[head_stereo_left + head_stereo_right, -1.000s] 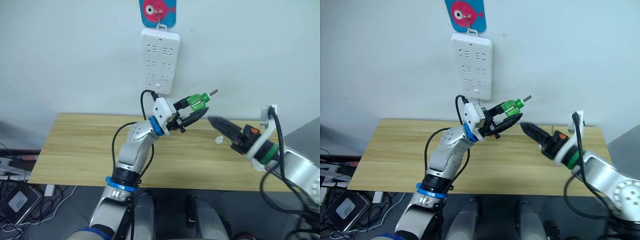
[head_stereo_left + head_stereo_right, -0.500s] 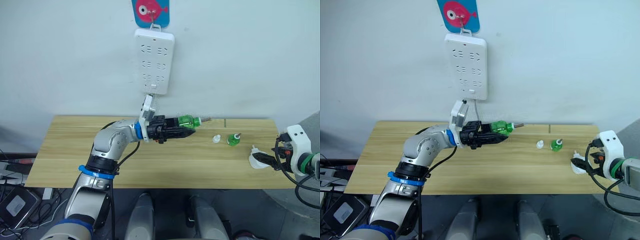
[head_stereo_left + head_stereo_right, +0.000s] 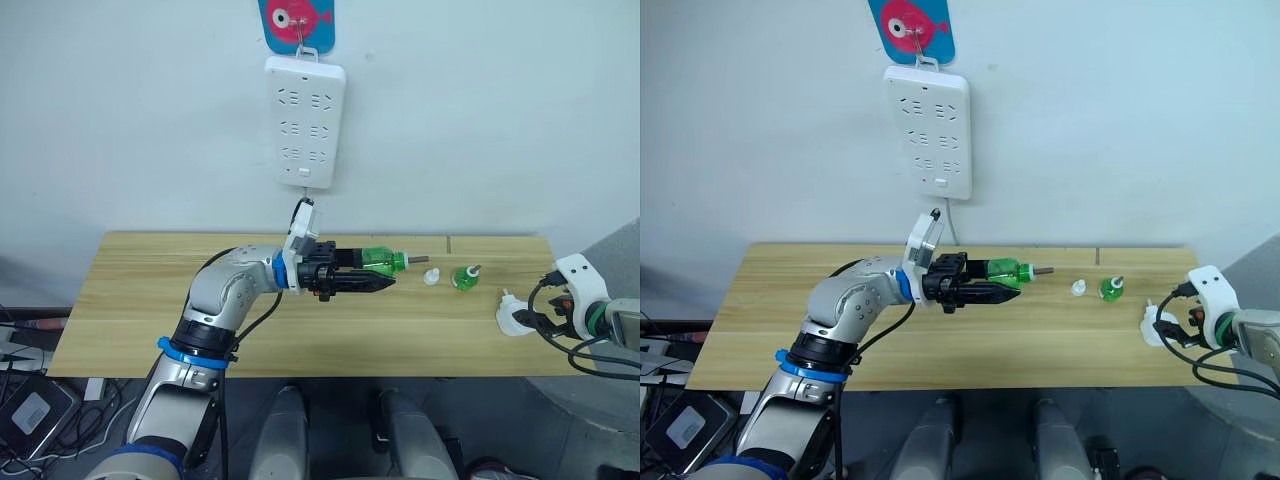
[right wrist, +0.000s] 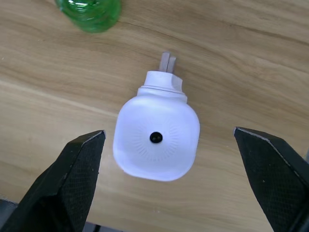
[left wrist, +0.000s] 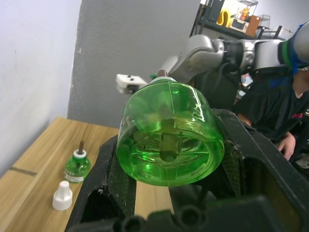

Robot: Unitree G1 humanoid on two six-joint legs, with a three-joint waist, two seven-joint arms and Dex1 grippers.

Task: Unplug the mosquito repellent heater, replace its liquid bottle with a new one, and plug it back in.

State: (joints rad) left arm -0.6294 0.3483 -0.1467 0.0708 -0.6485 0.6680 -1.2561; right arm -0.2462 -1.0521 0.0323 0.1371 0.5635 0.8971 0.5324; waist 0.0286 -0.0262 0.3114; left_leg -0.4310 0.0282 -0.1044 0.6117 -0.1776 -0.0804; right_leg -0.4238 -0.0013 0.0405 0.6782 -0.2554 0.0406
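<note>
Now our right gripper point(image 4: 169, 181) has dropped over the heater point(image 4: 157, 137) with fingers wide apart, ready to grasp, while our left gripper point(image 3: 372, 278) stays clamped on a bottle point(image 3: 378, 261).

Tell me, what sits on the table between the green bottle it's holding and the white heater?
A white cap and a second green bottle, seen from the head views.

Bright even indoor light, soft shadows on the pale wall point(image 3: 500, 120), blurred background behind the close-up bottle point(image 5: 169, 135)
</note>
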